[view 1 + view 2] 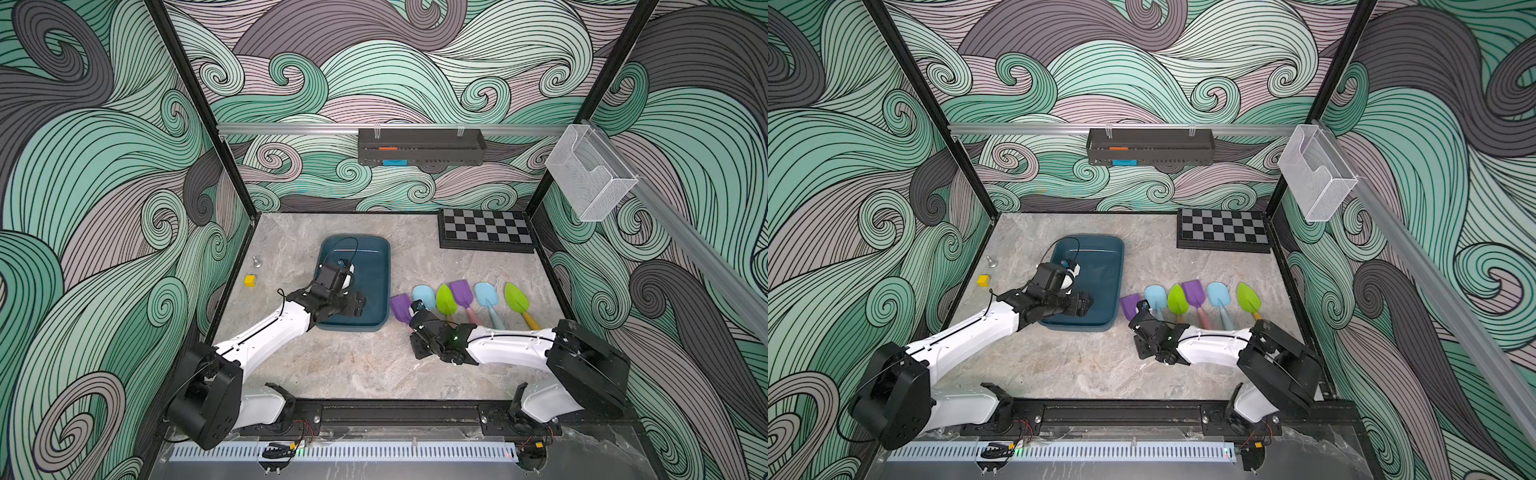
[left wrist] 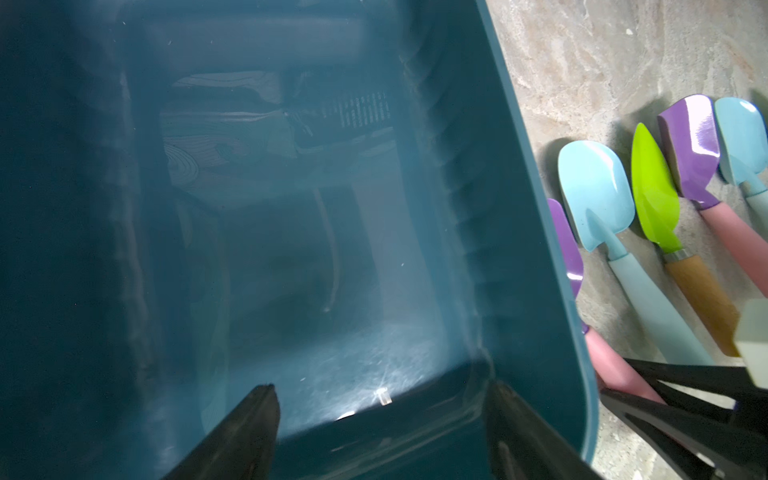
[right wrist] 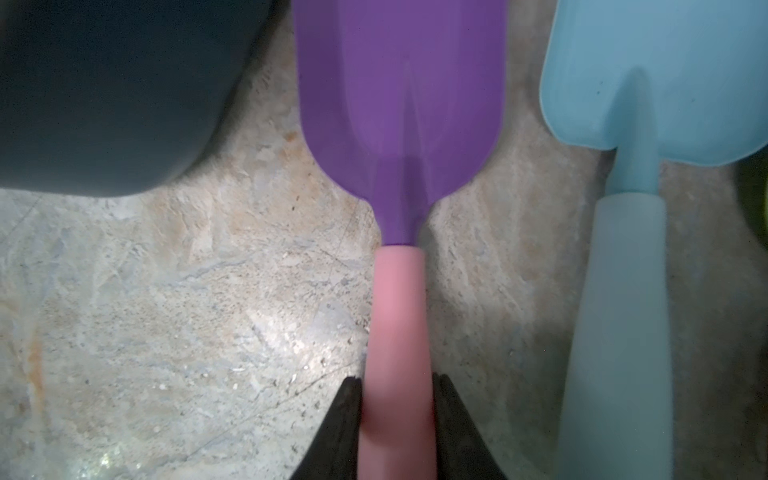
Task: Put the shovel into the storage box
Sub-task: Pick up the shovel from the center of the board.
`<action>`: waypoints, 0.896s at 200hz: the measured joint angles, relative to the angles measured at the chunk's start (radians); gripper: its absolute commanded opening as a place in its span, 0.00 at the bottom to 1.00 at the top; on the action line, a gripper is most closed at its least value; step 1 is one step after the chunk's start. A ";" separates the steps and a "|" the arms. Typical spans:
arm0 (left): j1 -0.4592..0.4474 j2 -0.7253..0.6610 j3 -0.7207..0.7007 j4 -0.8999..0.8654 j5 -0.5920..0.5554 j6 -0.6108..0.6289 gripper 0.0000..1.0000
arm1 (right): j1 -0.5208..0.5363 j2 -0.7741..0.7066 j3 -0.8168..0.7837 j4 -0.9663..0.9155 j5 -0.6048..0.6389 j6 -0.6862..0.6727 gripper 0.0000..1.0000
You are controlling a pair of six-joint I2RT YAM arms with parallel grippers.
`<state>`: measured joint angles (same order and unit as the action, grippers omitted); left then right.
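Observation:
The storage box (image 1: pixel 385 266) (image 1: pixel 1119 257) is a dark teal tub on the marble table, and nothing lies in it. My left gripper (image 2: pixel 382 395) (image 1: pixel 356 305) hangs over the box's near end, open with nothing between its fingers. A purple shovel (image 1: pixel 400 306) (image 1: pixel 1130 305) (image 3: pixel 401 104) with a pink handle lies flat just right of the box, first in a row of several shovels. My right gripper (image 3: pixel 397 386) (image 1: pixel 415 328) is shut on that pink handle, with one finger pressed against each side. The left wrist view shows the same shovel (image 2: pixel 565 249) beyond the box wall (image 2: pixel 519 249).
Beside the gripped shovel lie a light blue shovel (image 1: pixel 424 296), a green one (image 1: pixel 446 300) and more to the right. A chessboard (image 1: pixel 485 229) sits at the back right and a yellow block (image 1: pixel 249 281) left of the box. A black tray (image 1: pixel 420 146) and a white mesh basket (image 1: pixel 590 174) hang on the rails.

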<state>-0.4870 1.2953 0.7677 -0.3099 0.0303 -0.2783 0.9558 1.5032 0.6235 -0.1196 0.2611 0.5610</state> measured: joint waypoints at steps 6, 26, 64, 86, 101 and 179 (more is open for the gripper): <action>0.000 0.000 0.000 0.002 0.000 0.000 0.82 | 0.000 -0.001 0.000 0.000 0.000 0.000 0.14; 0.000 0.006 0.000 0.009 0.002 -0.002 0.82 | 0.000 -0.013 -0.002 -0.006 0.001 0.000 0.12; -0.001 0.017 0.000 0.018 0.006 -0.003 0.83 | 0.000 -0.064 -0.014 -0.034 0.015 0.001 0.03; -0.001 0.019 0.000 0.023 0.015 -0.005 0.83 | 0.000 -0.114 -0.017 -0.057 0.025 0.000 0.00; -0.001 0.019 0.000 0.038 0.038 -0.010 0.83 | 0.000 -0.161 -0.017 -0.074 0.034 0.000 0.00; -0.035 0.007 -0.035 0.268 0.241 -0.116 0.81 | 0.004 -0.292 0.055 -0.167 0.056 -0.054 0.00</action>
<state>-0.5220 1.3022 0.7326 -0.0418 0.2718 -0.3946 0.9596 1.2114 0.6785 -0.2871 0.3176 0.5072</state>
